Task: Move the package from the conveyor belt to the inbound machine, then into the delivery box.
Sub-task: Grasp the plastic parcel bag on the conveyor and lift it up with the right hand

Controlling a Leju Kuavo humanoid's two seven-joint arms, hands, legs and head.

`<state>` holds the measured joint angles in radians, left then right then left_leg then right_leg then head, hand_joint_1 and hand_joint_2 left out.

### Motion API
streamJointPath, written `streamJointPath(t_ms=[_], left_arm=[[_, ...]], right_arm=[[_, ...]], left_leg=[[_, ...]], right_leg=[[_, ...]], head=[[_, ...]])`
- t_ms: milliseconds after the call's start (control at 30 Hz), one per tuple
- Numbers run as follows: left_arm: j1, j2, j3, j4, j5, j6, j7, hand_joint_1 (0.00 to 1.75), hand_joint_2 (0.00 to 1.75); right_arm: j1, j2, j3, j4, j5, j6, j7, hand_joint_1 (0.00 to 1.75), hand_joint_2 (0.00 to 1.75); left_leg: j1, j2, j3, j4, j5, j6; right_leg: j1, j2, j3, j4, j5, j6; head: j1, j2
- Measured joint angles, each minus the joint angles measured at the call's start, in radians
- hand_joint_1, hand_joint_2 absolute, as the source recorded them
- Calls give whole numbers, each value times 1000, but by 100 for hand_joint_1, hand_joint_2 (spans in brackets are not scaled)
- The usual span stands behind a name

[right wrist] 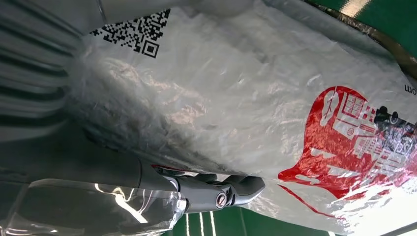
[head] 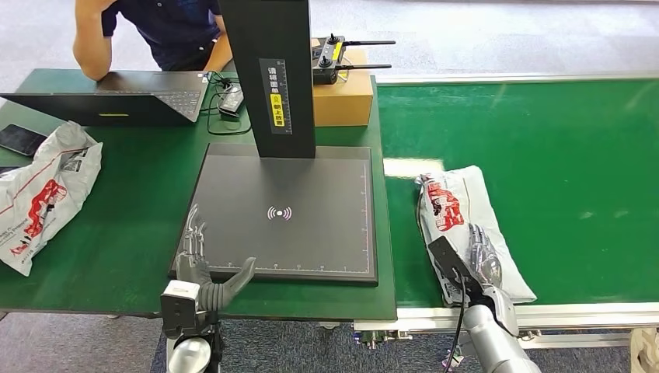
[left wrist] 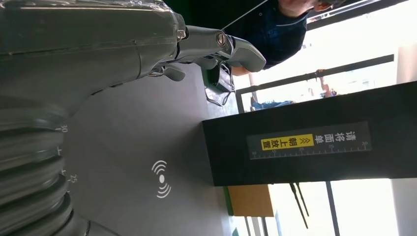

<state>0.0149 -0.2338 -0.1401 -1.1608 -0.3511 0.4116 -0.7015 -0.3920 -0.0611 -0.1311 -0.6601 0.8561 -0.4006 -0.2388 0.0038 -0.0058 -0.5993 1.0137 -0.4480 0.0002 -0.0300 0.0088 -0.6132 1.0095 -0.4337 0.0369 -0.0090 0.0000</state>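
Soft, slippery plastic-wrapped package point(head: 466, 229) lying on the green conveyor belt point(head: 559, 171), under the right robot hand point(head: 480, 256); grasp impossible to tell. Best gripped mid-body, bunching film. Left robot hand point(head: 203, 268) released, over the inbound machine point(head: 311, 233).

The belt point(head: 544, 155) and the table point(head: 101, 233) are green. The package point(head: 458, 210) is white plastic with a red print and a black QR code. The scanner plate point(head: 311, 194) is dark grey with a white wave symbol; its black post point(head: 272, 47) carries a yellow label. The box point(head: 342, 97) is brown cardboard.
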Motion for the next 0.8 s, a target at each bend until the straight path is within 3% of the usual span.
streamJointPath(t_ms=[100, 233, 300, 633, 800], left_arm=[[8, 0, 3, 0, -3, 5, 0, 0, 175], [15, 0, 9, 0, -5, 7, 0, 0, 175], [17, 0, 11, 0, -9, 7, 0, 0, 175], [28, -5, 26, -1, -34, -5, 1, 0, 175], [30, -11, 32, -1, -38, -10, 0, 0, 175]], right_arm=[[-17, 0, 3, 21, 6, 5, 3, 93, 175], [-42, 0, 8, 45, 9, 7, 5, 156, 175], [-52, 0, 10, 54, 8, 4, 0, 172, 175], [-59, 2, 12, 71, -31, -74, -67, 175, 175], [-4, 14, 23, -21, -101, -106, -119, 175, 175]], left_leg=[[0, 0, 0, 0, 0, 0], [0, 0, 1, 0, 0, 0], [0, 0, 1, 0, 0, 0], [0, 0, 1, 0, 0, 0], [0, -1, 1, 0, 0, 0]], right_leg=[[0, 0, 0, 0, 0, 0], [0, 0, 0, 0, 0, 0], [0, 0, 1, 0, 0, 0], [0, 0, 1, 0, 0, 0], [0, -1, 1, 0, 0, 0]], head=[[0, 0], [0, 0], [0, 0], [0, 0], [0, 0]])
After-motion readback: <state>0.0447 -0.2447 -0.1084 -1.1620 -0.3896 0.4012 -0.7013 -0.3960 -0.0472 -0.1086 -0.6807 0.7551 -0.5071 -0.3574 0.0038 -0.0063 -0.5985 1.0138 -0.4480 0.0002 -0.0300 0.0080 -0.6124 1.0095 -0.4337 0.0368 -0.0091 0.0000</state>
